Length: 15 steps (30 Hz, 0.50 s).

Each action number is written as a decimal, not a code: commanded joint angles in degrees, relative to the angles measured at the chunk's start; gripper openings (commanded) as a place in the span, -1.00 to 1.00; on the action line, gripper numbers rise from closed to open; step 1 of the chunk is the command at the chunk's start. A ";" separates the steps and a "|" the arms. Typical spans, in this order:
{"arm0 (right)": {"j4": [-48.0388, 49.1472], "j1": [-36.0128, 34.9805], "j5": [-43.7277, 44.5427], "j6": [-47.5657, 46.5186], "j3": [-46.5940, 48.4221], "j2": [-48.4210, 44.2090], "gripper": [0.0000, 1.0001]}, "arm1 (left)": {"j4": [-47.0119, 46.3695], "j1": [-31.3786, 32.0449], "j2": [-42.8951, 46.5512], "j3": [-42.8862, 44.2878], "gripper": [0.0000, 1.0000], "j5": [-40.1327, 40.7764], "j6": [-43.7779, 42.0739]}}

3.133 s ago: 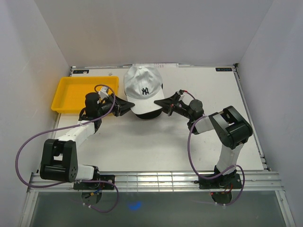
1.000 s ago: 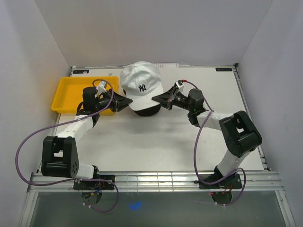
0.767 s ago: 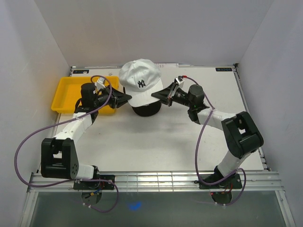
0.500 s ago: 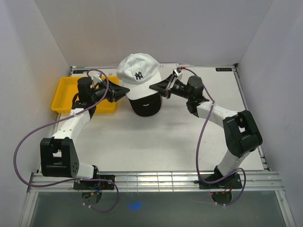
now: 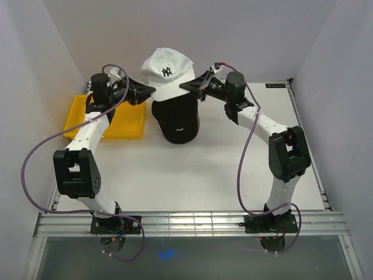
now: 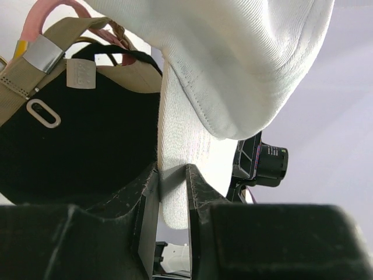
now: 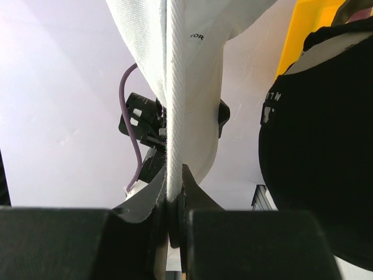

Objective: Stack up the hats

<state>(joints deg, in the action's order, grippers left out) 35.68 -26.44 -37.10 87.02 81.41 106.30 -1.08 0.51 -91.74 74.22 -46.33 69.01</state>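
The white fabric baseball cap with a dark embroidered logo hangs above the black fabric cap on the white table, its rim pinched by the left gripper on one side and the right gripper opposite.

left arm / right arm: white links, black joints | cables: purple, base to wrist | jaws: black, tapered
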 commanded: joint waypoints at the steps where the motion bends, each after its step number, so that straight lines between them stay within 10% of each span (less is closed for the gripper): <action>1: -2.28 -1.43 -6.84 -1.77 2.79 0.31 -0.84 | -0.41 -0.43 -1.06 3.30 -1.00 2.29 0.94; 15: 3.78 -1.34 -6.40 -3.00 -11.96 -6.01 -0.84 | -5.95 -0.43 2.18 -5.65 -1.00 -0.25 1.83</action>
<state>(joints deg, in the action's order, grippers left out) 36.99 -26.30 -36.12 86.72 72.29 104.16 -2.13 0.78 -93.97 69.47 -49.54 70.50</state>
